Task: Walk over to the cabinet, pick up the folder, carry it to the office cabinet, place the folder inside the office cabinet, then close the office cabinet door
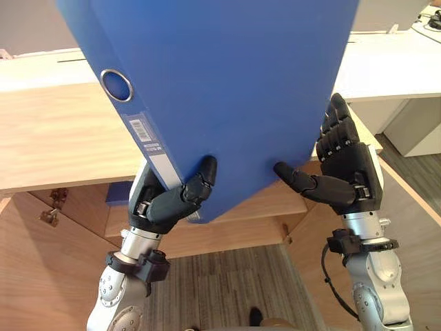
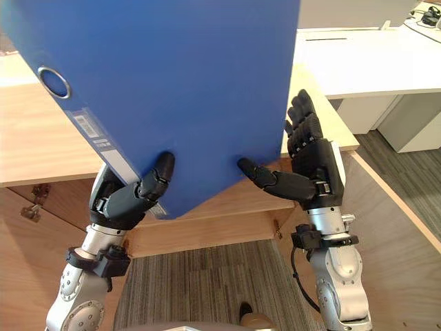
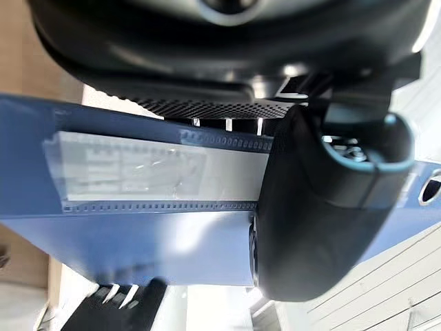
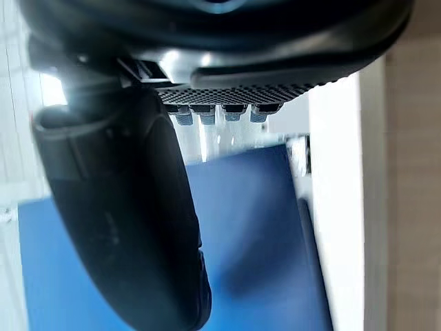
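A large blue folder (image 1: 227, 89) hangs tilted in front of me, its spine with a metal ring (image 1: 116, 84) and a white label (image 3: 138, 169) turned toward my left. My left hand (image 1: 165, 203) grips its lower corner, thumb (image 3: 324, 207) curled over the spine and cover, fingers behind it. Beside the folder's right edge moves my open right hand (image 1: 344, 172), fingers straight and upright, thumb (image 4: 124, 207) in front of the blue cover (image 4: 262, 234). The folder is above a wooden cabinet's open front.
A wooden cabinet top (image 1: 62, 138) runs behind the folder, with a shelf (image 1: 234, 221) below. Open wooden doors stand at the left (image 1: 41, 276) and right (image 1: 413, 234). A white desk (image 1: 393, 62) lies at the back right. Grey carpet (image 1: 220, 289) lies underfoot.
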